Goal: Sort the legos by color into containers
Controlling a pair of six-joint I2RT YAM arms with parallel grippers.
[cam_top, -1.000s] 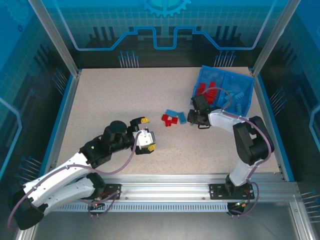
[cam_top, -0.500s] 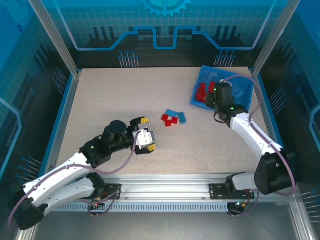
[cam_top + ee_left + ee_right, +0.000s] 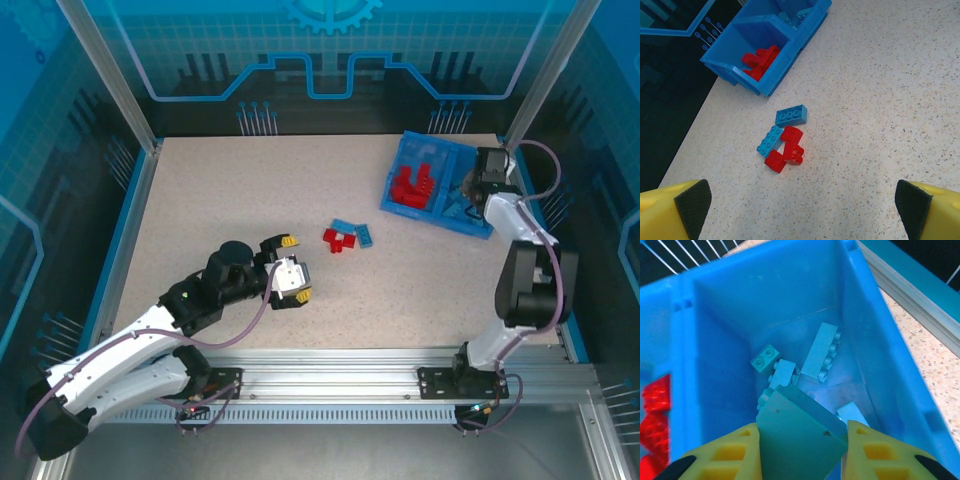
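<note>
Fingers [image 3: 692, 202] of the left gripper [image 3: 296, 268] are seen spread wide apart above the table [image 3: 220, 200], and nothing is held between them. Beyond them, a small loose cluster is found on the speckled surface. It is made up of two loose blue bricks [image 3: 791, 116] and a few loose red bricks [image 3: 786, 152]. The reds are touching one another, and one blue brick lies against them.

Farther back and to the right, the tray [image 3: 436, 213] is set near the table's far right corner. Sorted red legos [image 3: 410, 185] are piled in its left compartment, and sorted blue legos [image 3: 822, 360] are gathered in its right compartment. The right gripper [image 3: 802, 452] is positioned over that right compartment. Its yellow fingers are closed on a held blue brick [image 3: 800, 437], which is seen over the ones lying on the compartment floor.
</note>
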